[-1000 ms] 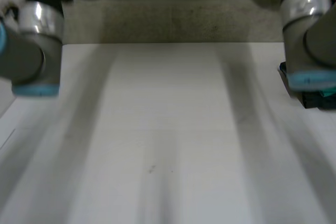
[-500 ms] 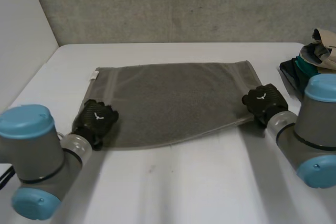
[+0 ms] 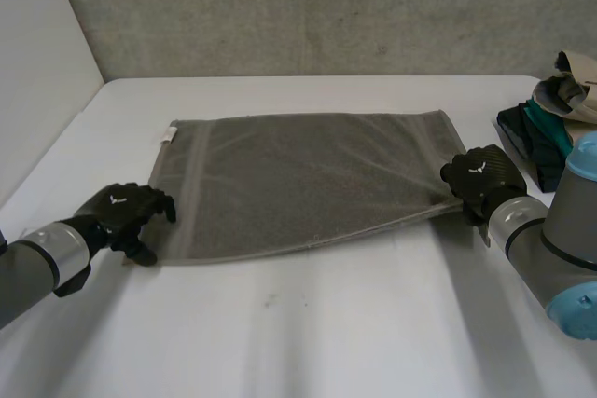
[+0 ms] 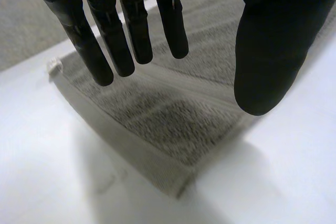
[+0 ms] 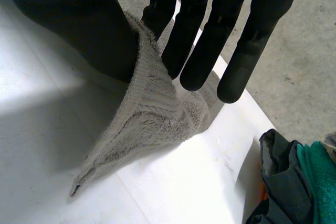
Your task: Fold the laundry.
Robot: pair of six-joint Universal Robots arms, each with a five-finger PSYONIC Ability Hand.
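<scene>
We see a white table [image 3: 308, 323] with a white wall at its left and a rough grey wall [image 3: 326, 6] behind. One grey terry towel [image 3: 308, 174] lies spread flat mid-table, with one white tag [image 3: 167, 134] at its far left corner. Our left hand [image 3: 126, 210] hovers at the near left corner, fingers straight and apart. Our right hand [image 3: 480, 174] pinches the near right corner between thumb and fingers. One pile of clothes [image 3: 546, 123] sits at the right edge.

Soft, even overhead light, moderately bright, no hard glare. White desk [image 3: 317, 333] is the brightest surface, with a washed-out patch in the right wrist view. Grey towel [image 3: 298, 174] is evenly lit, with a faint soft shadow under its lifted near-right edge. Far wall [image 3: 326, 6] is dimmer.
</scene>
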